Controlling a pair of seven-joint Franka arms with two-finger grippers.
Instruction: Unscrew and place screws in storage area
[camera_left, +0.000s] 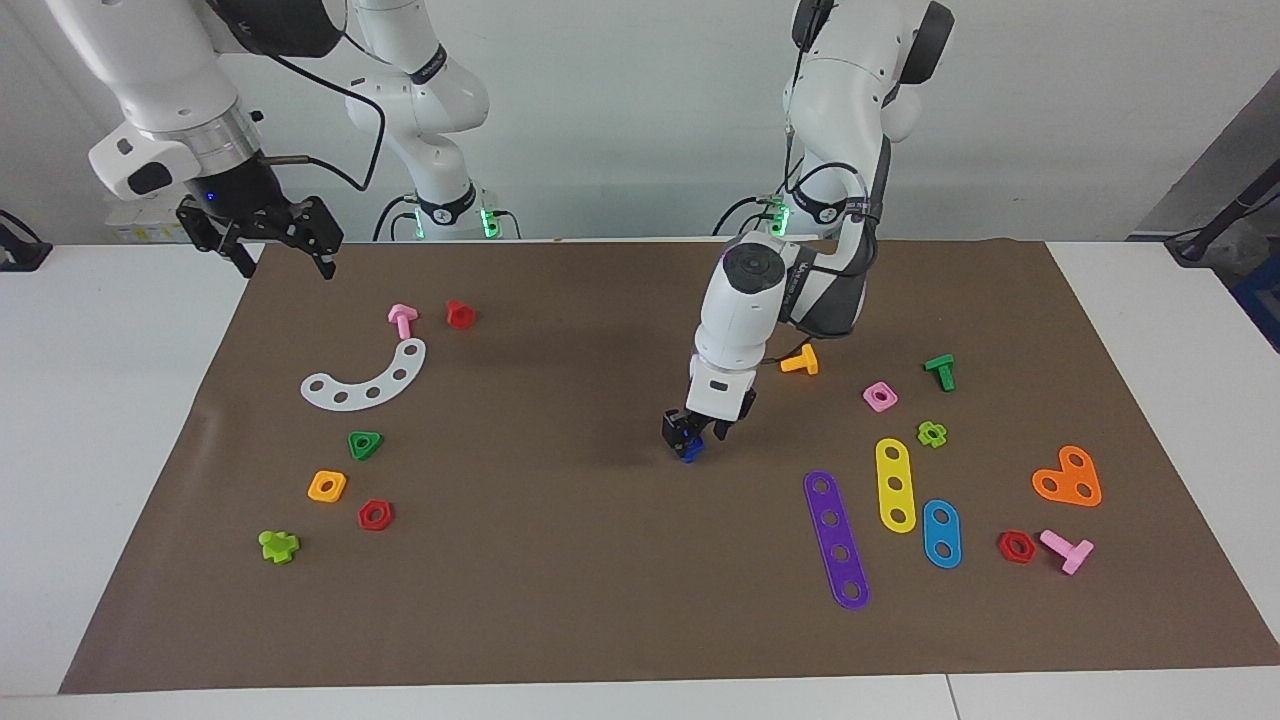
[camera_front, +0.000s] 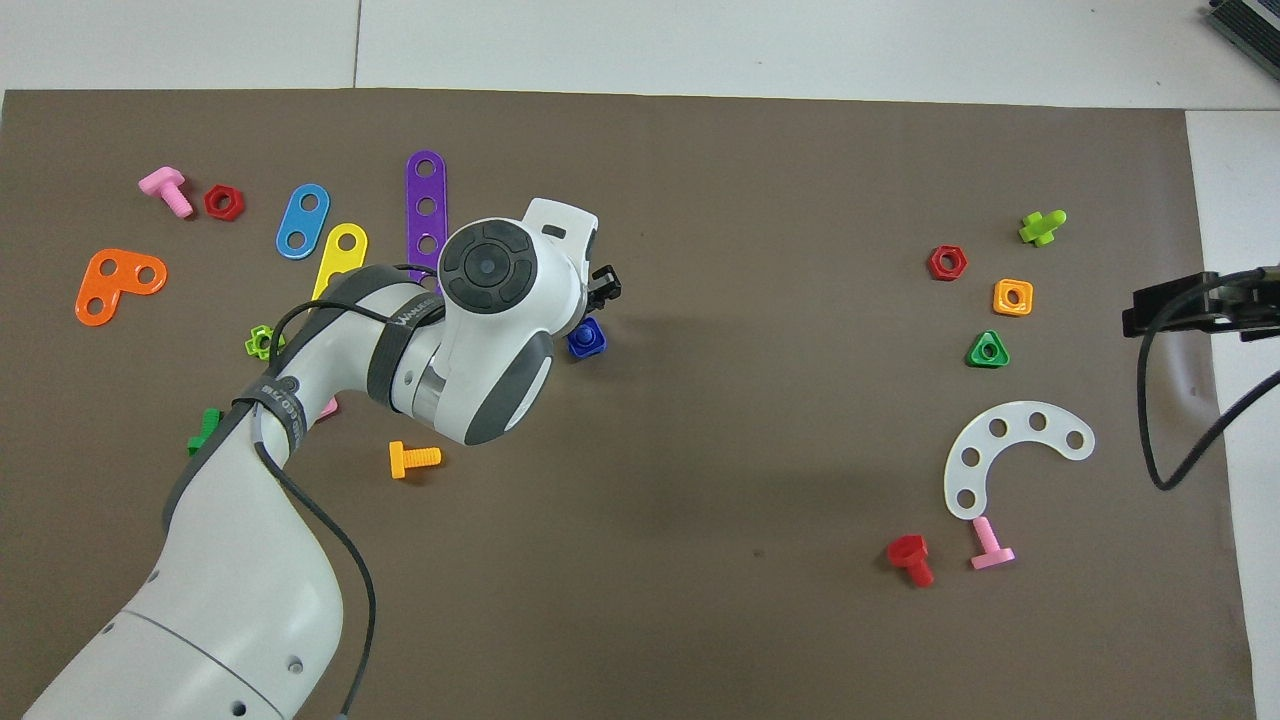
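My left gripper (camera_left: 695, 438), at frame centre, has its jaws at the dark-blue screw (camera_left: 690, 452) low over the desk (camera_left: 560, 560). It looks light, stiff and slippery; gripping the flat head seems best.

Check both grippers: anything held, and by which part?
The left gripper is down at the mat's middle with its fingers at the dark-blue screw; whether they grip it, and by which part, cannot be told. The right gripper waits open and empty over the mat's edge.
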